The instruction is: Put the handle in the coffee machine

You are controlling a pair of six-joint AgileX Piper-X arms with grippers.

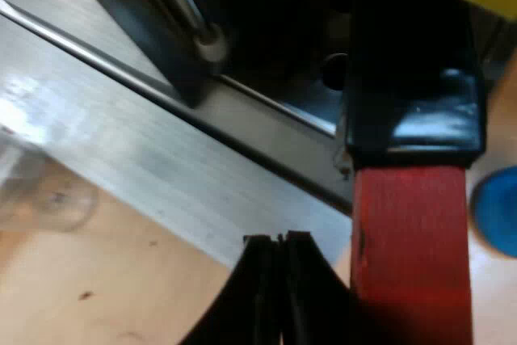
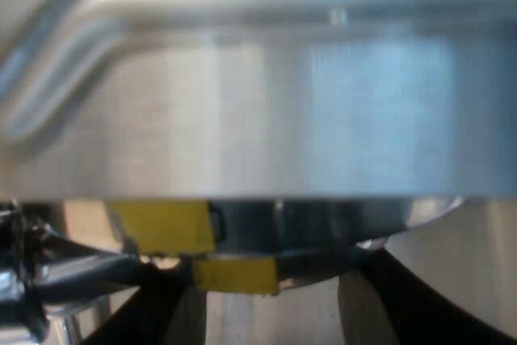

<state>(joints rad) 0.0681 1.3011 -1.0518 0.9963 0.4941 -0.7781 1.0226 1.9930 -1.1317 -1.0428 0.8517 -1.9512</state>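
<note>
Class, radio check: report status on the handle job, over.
Left gripper shut, beside handle. Right gripper open, close against machine. Handle's dark end under machine's front. Blue tamper, measuring glass stand apart.

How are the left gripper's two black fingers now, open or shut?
Shut: the left gripper's black fingertips meet with no gap, beside the red-ended dark handle, gripping nothing.

Hard light glaring on metal, shadow pooling beneath

Overhead glare is whitening the brushed metal body (image 2: 283, 119) along its far edge; highlights are glinting on the handle (image 1: 416, 115), while the espresso machine (image 1: 161, 167) recess behind is sinking into darkness.
</note>
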